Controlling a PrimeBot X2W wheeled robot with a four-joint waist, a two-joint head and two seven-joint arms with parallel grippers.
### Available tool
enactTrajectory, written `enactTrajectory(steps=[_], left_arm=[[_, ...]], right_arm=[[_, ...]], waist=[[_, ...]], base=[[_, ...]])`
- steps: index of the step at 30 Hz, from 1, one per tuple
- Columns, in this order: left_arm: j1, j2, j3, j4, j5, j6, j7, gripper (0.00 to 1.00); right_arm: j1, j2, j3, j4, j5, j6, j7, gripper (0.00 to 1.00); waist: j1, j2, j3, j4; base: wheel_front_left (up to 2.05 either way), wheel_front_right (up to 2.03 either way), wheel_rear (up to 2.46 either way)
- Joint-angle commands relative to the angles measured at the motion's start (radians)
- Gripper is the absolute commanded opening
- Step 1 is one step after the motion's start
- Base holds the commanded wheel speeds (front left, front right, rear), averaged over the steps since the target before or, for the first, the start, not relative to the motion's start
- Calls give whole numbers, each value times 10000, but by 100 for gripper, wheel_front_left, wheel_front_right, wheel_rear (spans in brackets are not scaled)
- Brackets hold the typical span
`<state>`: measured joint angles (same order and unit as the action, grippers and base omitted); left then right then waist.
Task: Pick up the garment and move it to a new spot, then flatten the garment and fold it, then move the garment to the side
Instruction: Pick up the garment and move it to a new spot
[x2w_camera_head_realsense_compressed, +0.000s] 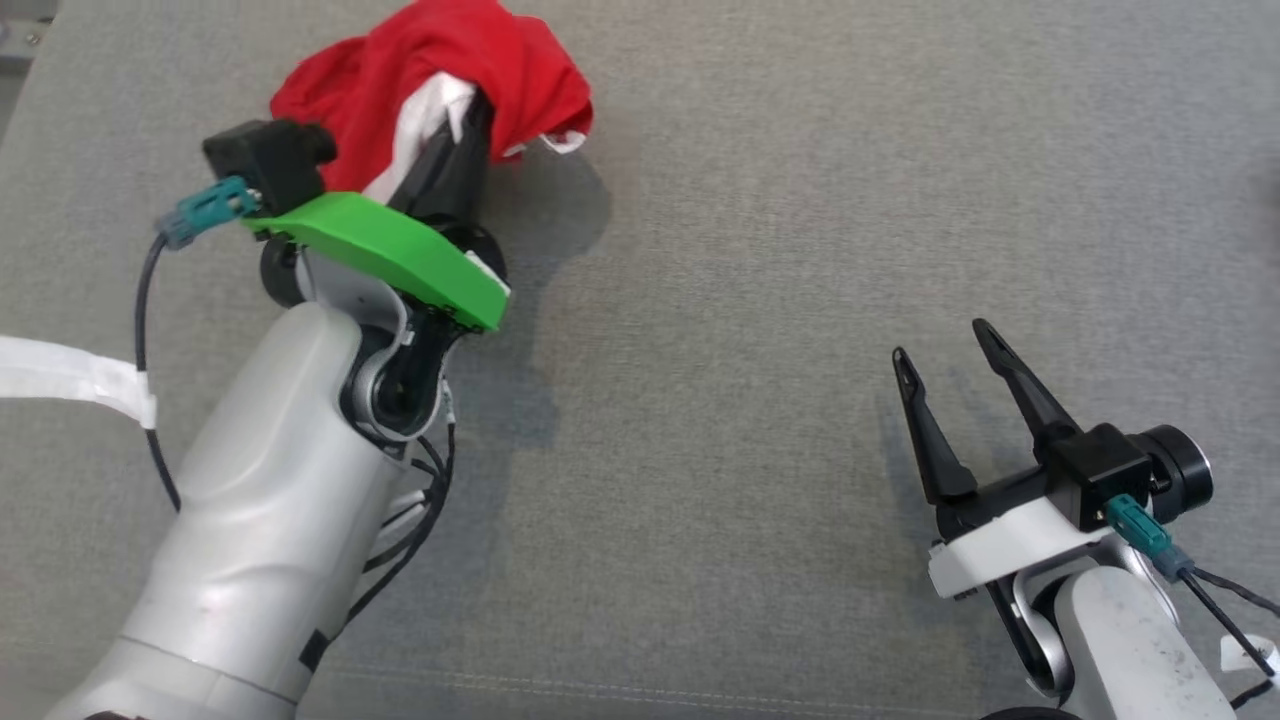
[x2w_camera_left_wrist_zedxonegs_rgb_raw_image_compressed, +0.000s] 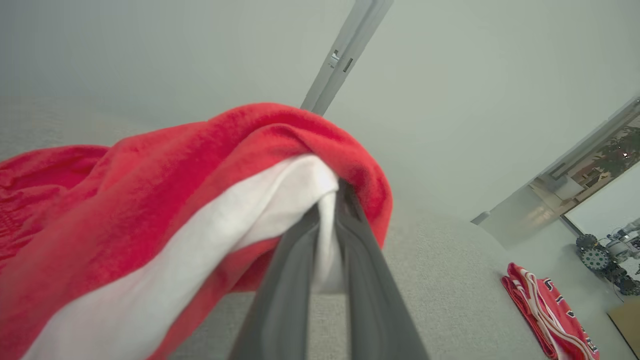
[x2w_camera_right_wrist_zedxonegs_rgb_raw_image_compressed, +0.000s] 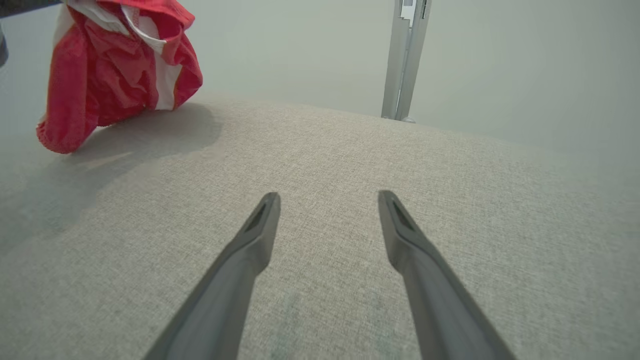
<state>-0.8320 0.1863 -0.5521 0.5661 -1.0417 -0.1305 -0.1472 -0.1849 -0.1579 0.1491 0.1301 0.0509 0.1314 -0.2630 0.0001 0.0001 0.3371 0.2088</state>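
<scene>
From the head view, the left gripper (x2w_camera_head_realsense_compressed: 478, 115) reaches to the far side, left of centre, of the grey cloth-covered surface (x2w_camera_head_realsense_compressed: 750, 300), its two dark fingers pressed together and pinching a fold of the bunched red and white garment (x2w_camera_head_realsense_compressed: 430, 70), which drapes over their tips. The right gripper (x2w_camera_head_realsense_compressed: 940, 340) rests low at the near right, well apart from the garment, fingers spread wide and holding nothing. In the left wrist view, the white stripe of the garment is squeezed between the closed fingers and red cloth spills to the left; another red and white garment (x2w_camera_left_wrist_zedxonegs_rgb_raw_image_compressed: 547, 312) lies farther off on the surface. In the right wrist view, the held garment hangs in a clump at the upper left, and I cannot tell whether its lower end touches the surface. The step appears to be carrying it to a new spot: lift until the hem clears, travel so the thin pinch does not slip, and set it down toward open surface where both grippers can spread it.
</scene>
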Motion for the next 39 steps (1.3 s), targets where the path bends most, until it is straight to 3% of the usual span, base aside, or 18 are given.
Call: enactTrajectory(steps=[1, 10, 15, 19, 20, 22, 24, 34, 39], left_arm=[[-31, -76, -127, -106, 150, -2, 90, 0], [629, -1123, -1823, -906, 564, 377, 633, 0], [949, -1313, -2693, -707, 612, 727, 719, 0], [1053, -1312, -3014, 44, 594, 841, 678, 0], [1026, -1317, -3102, 249, 649, 835, 687, 18], [930, -1311, -3201, 669, 758, 845, 559, 70], [885, -1317, -3273, 1043, 770, 848, 429, 100], [914, -1330, -3392, 1775, 546, 868, -293, 100], [1266, -1112, -3256, 1603, 516, 849, -660, 100]], right_arm=[[-35, 95, 34, 0, 49, -15, -21, 100], [19, 718, -166, 54, 76, -15, -23, 100], [140, 911, -297, 79, 186, -15, -23, 100], [121, 1012, -461, 13, 177, -15, -23, 100], [119, 1015, -557, -24, 165, -15, -23, 100], [127, 1030, -794, -77, 168, -15, -23, 100], [183, 1047, -960, -147, 109, -15, -23, 100], [379, 894, -1981, -789, 274, -15, -21, 100], [341, 641, -2114, -990, 184, -15, -23, 100]], waist=[[-1, -1, -525, -1215], [-1, -1, -373, -3654], [-1, -1, -153, -4276], [-1, -1, 26, -4348], [-1, -1, 67, -4288], [-1, -1, 112, -4069], [-1, -1, 85, -3764], [-1, -1, -484, -2207], [-1, -1, -1038, -1816]], base=[[0, 0, 0], [0, 0, 0], [0, 0, 0], [0, 0, 0], [0, 0, 0], [0, 0, 0], [0, 0, 0], [0, 0, 0], [0, 0, 0]])
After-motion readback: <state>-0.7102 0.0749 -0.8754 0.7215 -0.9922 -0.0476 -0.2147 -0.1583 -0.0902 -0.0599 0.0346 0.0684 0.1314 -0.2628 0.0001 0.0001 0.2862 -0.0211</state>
